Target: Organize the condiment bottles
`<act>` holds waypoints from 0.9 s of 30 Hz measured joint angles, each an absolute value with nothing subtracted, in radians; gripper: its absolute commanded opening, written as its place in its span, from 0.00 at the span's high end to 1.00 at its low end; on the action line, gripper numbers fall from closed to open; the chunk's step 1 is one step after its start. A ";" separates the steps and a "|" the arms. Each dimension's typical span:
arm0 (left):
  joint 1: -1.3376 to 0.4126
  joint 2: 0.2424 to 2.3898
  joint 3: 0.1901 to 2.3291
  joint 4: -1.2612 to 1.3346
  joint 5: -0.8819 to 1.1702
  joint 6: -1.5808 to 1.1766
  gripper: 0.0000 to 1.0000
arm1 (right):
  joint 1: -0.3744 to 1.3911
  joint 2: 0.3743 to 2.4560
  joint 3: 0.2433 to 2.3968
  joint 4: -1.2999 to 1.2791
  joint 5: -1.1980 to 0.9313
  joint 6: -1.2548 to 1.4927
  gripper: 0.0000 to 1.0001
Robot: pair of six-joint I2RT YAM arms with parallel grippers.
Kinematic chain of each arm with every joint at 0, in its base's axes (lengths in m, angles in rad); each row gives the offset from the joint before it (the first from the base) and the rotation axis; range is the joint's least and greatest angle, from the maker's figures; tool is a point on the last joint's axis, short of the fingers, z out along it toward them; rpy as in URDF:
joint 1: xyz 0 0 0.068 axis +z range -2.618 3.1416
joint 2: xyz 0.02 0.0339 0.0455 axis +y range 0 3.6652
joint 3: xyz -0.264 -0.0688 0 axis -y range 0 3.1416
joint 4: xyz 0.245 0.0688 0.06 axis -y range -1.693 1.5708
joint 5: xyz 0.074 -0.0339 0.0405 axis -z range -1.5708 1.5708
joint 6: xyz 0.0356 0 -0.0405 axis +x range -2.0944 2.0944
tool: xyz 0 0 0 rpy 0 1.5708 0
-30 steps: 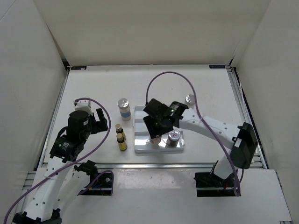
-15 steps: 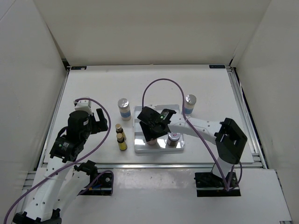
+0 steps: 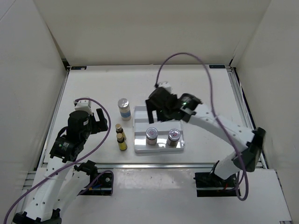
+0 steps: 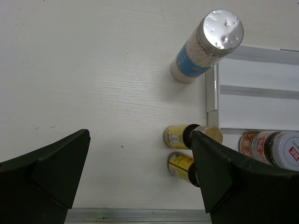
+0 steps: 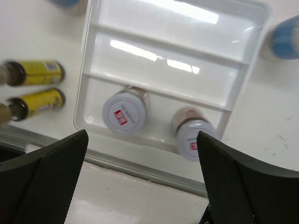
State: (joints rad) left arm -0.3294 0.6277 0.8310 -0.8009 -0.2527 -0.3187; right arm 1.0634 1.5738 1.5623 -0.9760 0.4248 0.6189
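Two short brownish jars with red-marked silver lids (image 3: 152, 135) (image 3: 174, 136) stand side by side in the near compartment of the white tray (image 3: 159, 116). My right gripper (image 3: 158, 112) hangs open above the tray's far part, holding nothing; its wrist view looks down on both jars (image 5: 124, 112) (image 5: 191, 133). A tall silver-lidded bottle (image 3: 124, 108) and two tiny yellow bottles (image 3: 118, 128) (image 3: 122, 141) stand left of the tray. A second tall bottle (image 5: 285, 39) shows blurred to the right of the tray. My left gripper (image 3: 98, 120) is open, left of the yellow bottles (image 4: 180, 136) (image 4: 182, 164).
The tray's two far compartments (image 5: 163, 70) hold nothing. A metal rail (image 4: 140, 215) runs along the table's near edge, just in front of the tray. White walls enclose the table at the back and sides.
My right gripper has opened, letting go of the left short jar in the tray's near compartment, and has risen back towards the tray's far side. The left arm has not moved.
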 measured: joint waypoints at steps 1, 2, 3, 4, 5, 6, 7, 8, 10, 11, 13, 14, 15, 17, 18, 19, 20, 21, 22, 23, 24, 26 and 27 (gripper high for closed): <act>-0.329 0.628 0.831 -0.801 -0.252 -0.319 0.00 | 1.008 1.526 1.581 -0.983 0.417 0.609 0.00; -0.329 0.628 0.831 -0.801 -0.252 -0.319 0.00 | 0.951 1.493 1.592 -0.992 0.408 0.595 0.00; -0.330 0.627 0.831 -0.801 -0.252 -0.319 0.00 | 0.886 1.467 1.599 -0.998 0.406 0.589 0.00; -0.330 0.628 0.831 -0.801 -0.251 -0.319 0.00 | 0.809 1.443 1.599 -1.001 0.406 0.573 0.00; -0.329 0.628 0.831 -0.801 -0.251 -0.319 0.00 | 0.749 1.433 1.597 -1.007 0.405 0.561 0.00; -0.330 0.628 0.831 -0.801 -0.251 -0.319 0.00 | 0.687 1.427 1.590 -1.007 0.395 0.543 0.00; -0.330 0.627 0.831 -0.801 -0.250 -0.319 0.00 | 0.630 1.427 1.581 -1.008 0.380 0.526 0.00; -0.329 0.627 0.831 -0.801 -0.250 -0.319 0.00 | 0.587 1.433 1.573 -1.008 0.364 0.511 0.00; -0.329 0.628 0.831 -0.801 -0.250 -0.319 0.00 | 0.506 1.466 1.568 -1.015 0.332 0.480 0.00; -0.330 0.628 0.831 -0.801 -0.250 -0.319 0.00 | 0.472 1.491 1.568 -1.018 0.315 0.466 0.00; -0.330 0.628 0.831 -0.801 -0.250 -0.318 0.00 | 0.428 1.547 1.568 -1.018 0.284 0.442 0.00; -0.329 0.628 0.831 -0.801 -0.250 -0.318 0.00 | 0.416 1.570 1.568 -1.018 0.270 0.434 0.00; -0.330 0.628 0.831 -0.801 -0.250 -0.319 0.00 | 0.405 1.595 1.571 -1.018 0.255 0.426 0.03; -0.330 0.628 0.831 -0.801 -0.250 -0.319 0.00 | 0.389 1.633 1.576 -1.015 0.216 0.410 0.09; -0.329 0.628 0.831 -0.801 -0.250 -0.319 0.00 | 0.385 1.645 1.576 -1.012 0.197 0.407 0.11; -0.329 0.628 0.831 -0.801 -0.250 -0.318 0.00 | 0.385 1.652 1.576 -1.010 0.181 0.405 0.12; -0.330 0.628 0.831 -0.801 -0.250 -0.319 0.00 | 0.389 1.652 1.575 -1.002 0.166 0.403 0.13; -0.329 0.628 0.831 -0.801 -0.250 -0.318 0.00 | 0.400 1.650 1.574 -0.991 0.154 0.402 0.13; -0.330 0.628 0.831 -0.801 -0.250 -0.318 0.00 | 0.421 1.643 1.573 -0.977 0.150 0.402 0.13; -0.330 0.627 0.831 -0.801 -0.250 -0.318 0.00 | 0.451 1.632 1.568 -0.960 0.151 0.402 0.13; -0.329 0.628 0.831 -0.801 -0.249 -0.319 0.00 | 0.493 1.617 1.560 -0.939 0.155 0.402 0.13; -0.330 0.632 0.831 -0.801 -0.246 -0.319 0.00 | 0.608 1.577 1.545 -0.910 0.159 0.398 0.13; -0.329 0.635 0.831 -0.801 -0.246 -0.319 0.00 | 0.674 1.559 1.544 -0.896 0.162 0.392 0.14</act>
State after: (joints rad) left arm -0.3294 0.6346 0.8310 -0.8009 -0.2459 -0.3187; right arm 0.6743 1.5589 1.5440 -0.8963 0.1616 0.3920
